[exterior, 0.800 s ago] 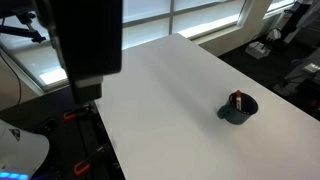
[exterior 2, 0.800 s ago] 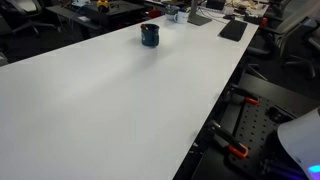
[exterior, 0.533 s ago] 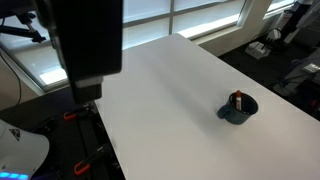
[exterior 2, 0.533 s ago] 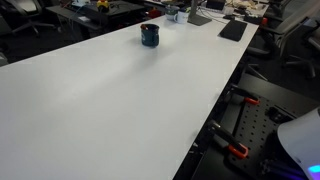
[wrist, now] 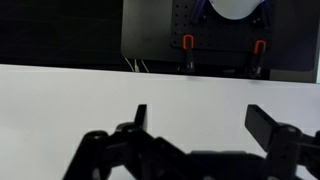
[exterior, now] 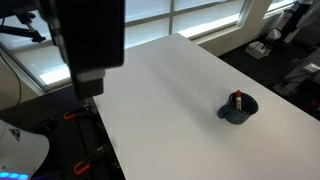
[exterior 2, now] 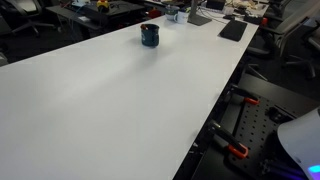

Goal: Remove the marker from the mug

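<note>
The dark blue-grey mug [exterior: 238,109] stands on the white table [exterior: 170,95] toward one end; it also shows far off in an exterior view [exterior 2: 150,36]. The reddish marker [exterior: 238,99] with a dark part stands inside it, sticking up above the rim. My gripper [wrist: 203,120] shows in the wrist view, open and empty, its two dark fingers spread above bare white table. The mug and marker are out of the wrist view. The dark bulk of the arm [exterior: 85,40] hangs near the table's other end, far from the mug.
Windows [exterior: 200,15] run behind the table. Office chairs and desks with clutter [exterior 2: 200,12] lie beyond the mug. Red-handled clamps [wrist: 187,43] and black framing sit at the table edge [exterior 2: 235,150].
</note>
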